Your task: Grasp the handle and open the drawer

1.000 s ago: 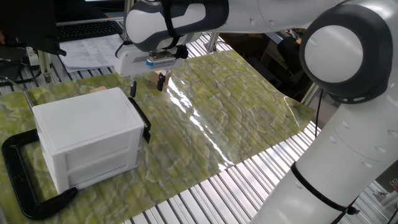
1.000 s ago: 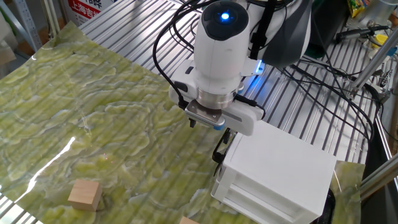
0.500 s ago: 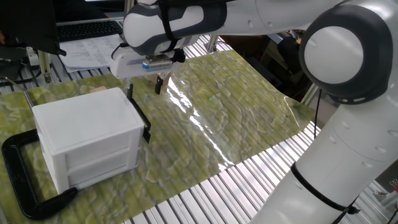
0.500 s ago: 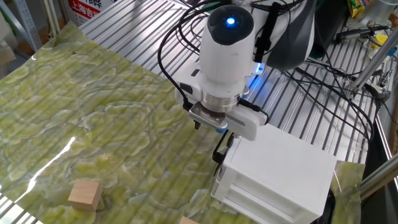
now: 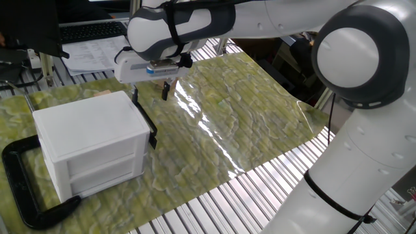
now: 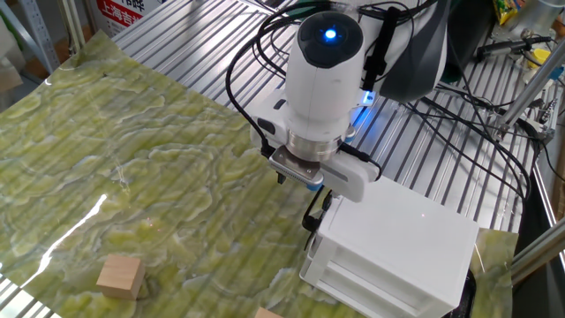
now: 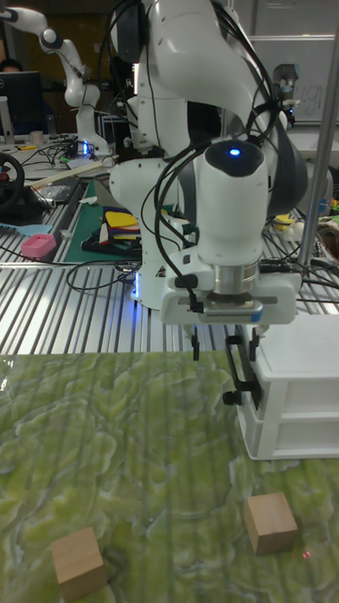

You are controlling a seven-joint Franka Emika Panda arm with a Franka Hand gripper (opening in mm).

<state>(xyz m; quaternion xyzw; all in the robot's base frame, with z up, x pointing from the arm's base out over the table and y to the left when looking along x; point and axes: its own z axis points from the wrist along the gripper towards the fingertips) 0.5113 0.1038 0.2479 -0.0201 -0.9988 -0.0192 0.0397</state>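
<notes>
Over the last second the pincer (image 5: 150, 91) has slid a little further toward the cabinet, so that its fingers now stand at the upper end of the handle (image 5: 145, 120); the drawer (image 5: 97, 127) has not shifted.

From the left in the one fixed view: a black C-shaped clamp frame (image 5: 26, 195) lies on the worktop (image 5: 260, 110) against the white cabinet (image 5: 84, 169). The drawer is its upper part, shut flush with the front, and the slim black handle runs along its right-hand face. Above that face hangs the pincer, pointing down, fingers spread apart and holding nothing. One finger (image 5: 136, 95) is right at the handle's top end, the other (image 5: 166, 89) on the outer side; whether either touches the bar I cannot tell.

In the tall fixed view two wooden blocks (image 7: 270, 521) (image 7: 78, 562) lie on the green mottled sheet (image 7: 122, 443), well apart from the cabinet's foot.
</notes>
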